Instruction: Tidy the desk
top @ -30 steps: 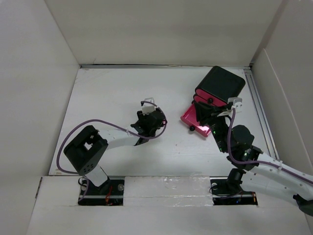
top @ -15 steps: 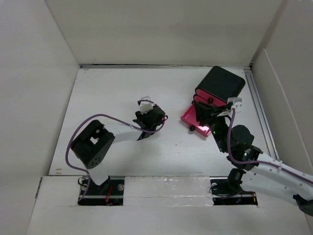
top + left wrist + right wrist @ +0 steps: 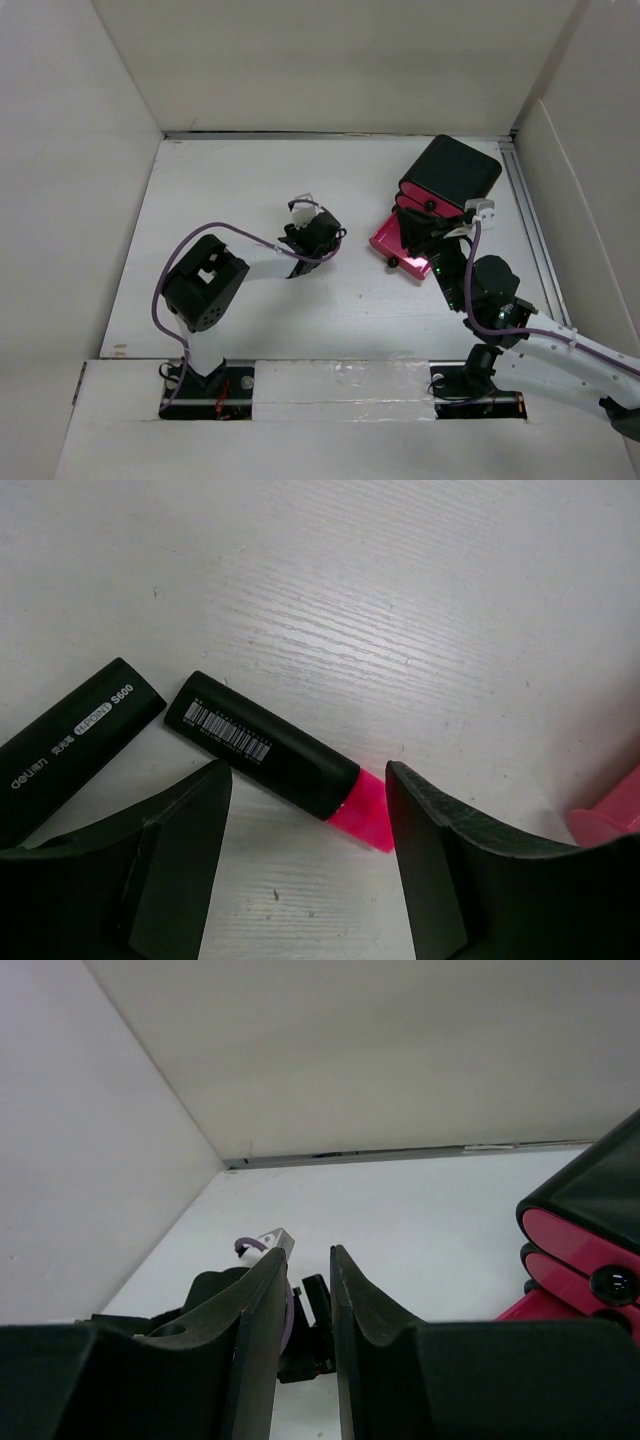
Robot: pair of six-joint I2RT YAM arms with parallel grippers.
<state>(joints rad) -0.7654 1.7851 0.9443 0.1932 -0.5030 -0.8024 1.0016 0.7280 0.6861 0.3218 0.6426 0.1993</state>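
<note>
White worktop (image 3: pixel 220 180) stretches wide toward the left wall. The left gripper (image 3: pixel 305 777), jaws spread, hangs over a black pink-tipped highlighter (image 3: pixel 262 743) lying beside another black marker (image 3: pixel 75 742). The right gripper (image 3: pixel 308 1270), narrowly parted, sits by the black box (image 3: pixel 452 172) and its pulled-out pink drawer (image 3: pixel 398 245).

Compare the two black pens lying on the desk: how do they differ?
The highlighter shows a pink end; the S600 marker shows only black. The highlighter carries a barcode label, the S600 marker white lettering. In the left wrist view the highlighter slopes down to the right, the S600 marker up to the right. Both have black bodies and lie flat on the white desk.
</note>
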